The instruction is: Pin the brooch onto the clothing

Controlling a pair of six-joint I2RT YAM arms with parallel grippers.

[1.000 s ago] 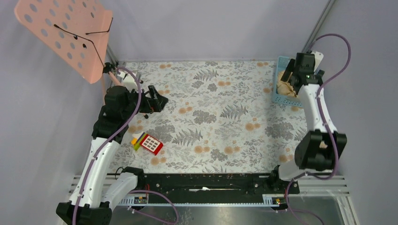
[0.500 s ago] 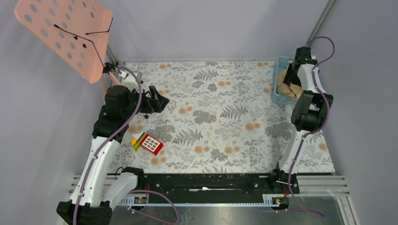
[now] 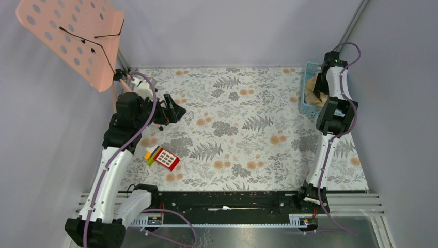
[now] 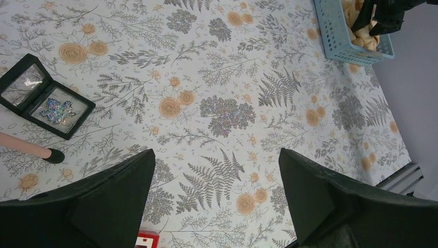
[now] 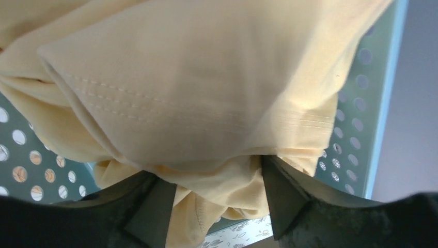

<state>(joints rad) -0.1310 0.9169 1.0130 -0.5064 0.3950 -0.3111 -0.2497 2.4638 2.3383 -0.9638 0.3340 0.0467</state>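
The brooch (image 4: 53, 109), a small silvery grey-blue flower shape, lies in an open black case (image 4: 20, 98) on the flowered tablecloth, left of my left gripper (image 4: 216, 155). That gripper is open, empty and hovers above the cloth; it also shows in the top view (image 3: 175, 110). The clothing (image 5: 196, 88), a pale yellow shirt, lies crumpled in the blue basket (image 5: 361, 103) at the far right (image 3: 312, 96). My right gripper (image 5: 212, 173) is down in the basket, jaws open, with folds of the shirt between its fingers (image 5: 281, 196).
A red keypad toy (image 3: 166, 158) with coloured sticks lies at front left. A pink perforated stand (image 3: 72, 36) rises at the back left; its pole foot (image 4: 51, 155) stands near the case. The basket (image 3: 303, 88) sits at the table's far right edge.
My right arm has stretched out and pushed its gripper further down into the basket onto the shirt. The left arm has hardly moved.
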